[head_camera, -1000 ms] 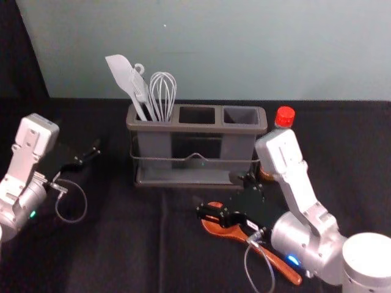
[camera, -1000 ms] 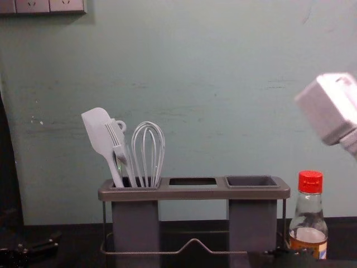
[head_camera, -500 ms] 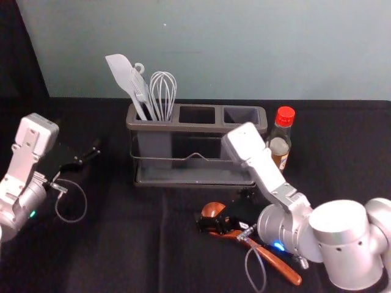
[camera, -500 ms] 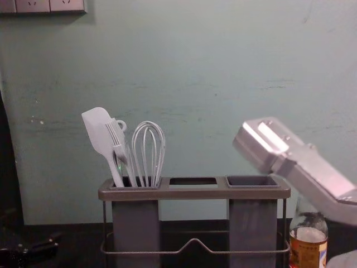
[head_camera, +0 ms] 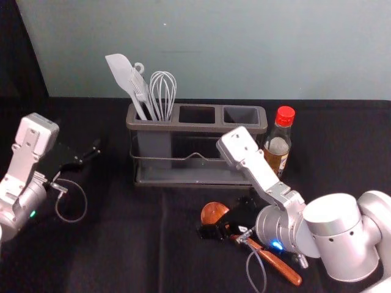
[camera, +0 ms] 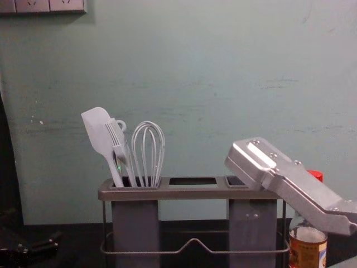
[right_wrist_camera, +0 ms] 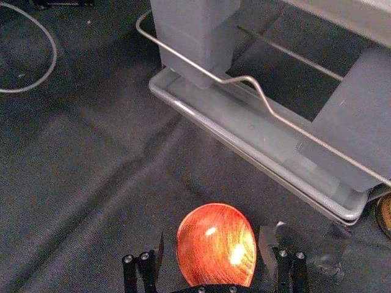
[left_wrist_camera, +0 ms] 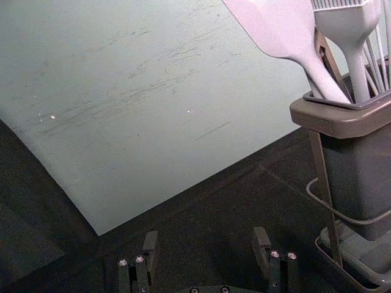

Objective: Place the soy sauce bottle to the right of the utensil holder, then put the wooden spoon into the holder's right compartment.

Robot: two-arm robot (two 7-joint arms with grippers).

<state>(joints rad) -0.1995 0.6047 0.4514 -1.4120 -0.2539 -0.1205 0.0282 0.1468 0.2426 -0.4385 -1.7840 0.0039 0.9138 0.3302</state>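
The right gripper (head_camera: pixel 225 215) is low over the wooden spoon (head_camera: pixel 274 261), which lies on the cloth with its bowl to the front of the holder. In the right wrist view the gripper (right_wrist_camera: pixel 211 244) stands open, one finger on either side of the spoon's bowl (right_wrist_camera: pixel 216 244). The soy sauce bottle (head_camera: pixel 278 146), red-capped, stands upright just right of the utensil holder (head_camera: pixel 197 127); in the chest view the right arm partly hides the bottle (camera: pixel 308 245). Parked at the left is the left gripper (head_camera: pixel 88 157); in the left wrist view this gripper (left_wrist_camera: pixel 204 247) is open.
A spatula (head_camera: pixel 125 76), a brush and a whisk (head_camera: pixel 163 94) stand in the holder's left compartment. The right forearm passes in front of the holder's right end and close to the bottle. A wall (camera: pixel 195 84) rises behind the table.
The right arm has swung left and lowered around the spoon's bowl, uncovering the bottle in the head view and covering part of it in the chest view. The left arm has stayed still.
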